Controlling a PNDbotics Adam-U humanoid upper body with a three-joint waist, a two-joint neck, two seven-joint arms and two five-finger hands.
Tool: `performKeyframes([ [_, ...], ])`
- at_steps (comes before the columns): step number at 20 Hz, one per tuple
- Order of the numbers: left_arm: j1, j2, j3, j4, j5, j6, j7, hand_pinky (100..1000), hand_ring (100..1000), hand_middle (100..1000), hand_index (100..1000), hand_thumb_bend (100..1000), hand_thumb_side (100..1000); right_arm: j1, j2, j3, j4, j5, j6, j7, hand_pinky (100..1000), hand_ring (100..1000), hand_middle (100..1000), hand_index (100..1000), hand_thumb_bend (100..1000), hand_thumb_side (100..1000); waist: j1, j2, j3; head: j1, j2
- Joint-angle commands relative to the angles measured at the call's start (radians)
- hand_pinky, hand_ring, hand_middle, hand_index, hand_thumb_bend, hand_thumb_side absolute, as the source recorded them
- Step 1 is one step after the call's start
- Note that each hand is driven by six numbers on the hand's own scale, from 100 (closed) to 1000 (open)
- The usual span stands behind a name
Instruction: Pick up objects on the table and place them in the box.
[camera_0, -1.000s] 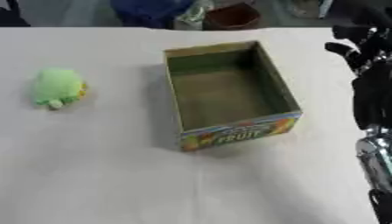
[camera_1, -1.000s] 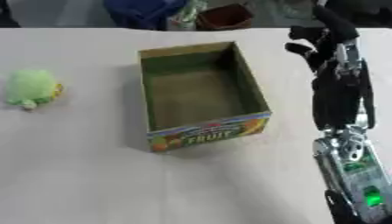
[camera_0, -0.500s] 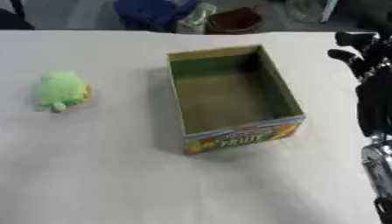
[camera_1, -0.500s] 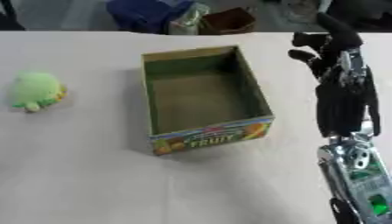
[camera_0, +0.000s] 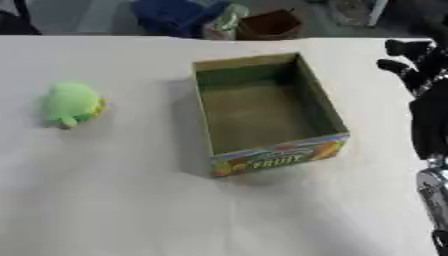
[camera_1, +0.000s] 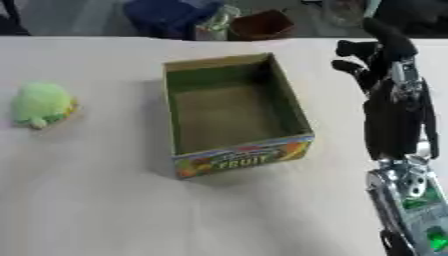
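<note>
Open cardboard box (camera_1: 232, 112) sits near the middle of the table (camera_0: 114, 200), a bit toward the far edge, long axis running near-to-far and slightly askew. Inside looks green-brown with nothing showing in it; the near wall carries a colourful printed label reading "FRUIT". Green plush toy (camera_0: 72, 103), rounded, with a small yellow-orange patch on its right side, lies on the table toward the left edge, well apart from the box, nothing touching it. Right hand (camera_1: 372, 57) is up beside the box's far right corner, over the table toward the right edge, clear of the box wall, not touching it. Black fingers are bent and spread a little, holding nothing; can't say more exactly how far they are curled. Mostly silver metal forearm runs down from it along the right edge to the near right corner, a green-lit panel visible near the bottom in the right eye view. Left hand shows in neither view. Past the table's far edge: a blue object (camera_0: 171, 14), a brown container (camera_1: 261, 24) and a pale green-white item between them, all off the table.
</note>
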Motion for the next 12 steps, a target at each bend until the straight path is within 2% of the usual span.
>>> performKeyframes([
  [1, -0.044, -0.004, 0.006, 0.01, -0.017, -0.006, -0.024, 641, 739, 814, 966, 542, 989, -0.013, -0.008, -0.001, -0.02, -0.003, -0.001, 0.005, 743, 823, 602, 906, 100, 1000, 0.001, -0.014, -0.001, 0.009, -0.011],
  [9, -0.106, -0.062, -0.006, 0.042, -0.079, -0.021, -0.042, 645, 748, 829, 976, 548, 976, -0.02, -0.004, 0.004, -0.02, -0.007, 0.0, 0.011, 743, 823, 602, 907, 100, 1000, 0.002, -0.011, -0.012, 0.026, -0.022],
  [12, -0.119, -0.081, -0.012, 0.055, -0.089, -0.037, -0.058, 655, 757, 836, 984, 577, 975, -0.022, -0.003, 0.007, -0.02, -0.008, 0.001, 0.014, 743, 824, 601, 907, 100, 1000, 0.002, -0.008, -0.016, 0.032, -0.027],
])
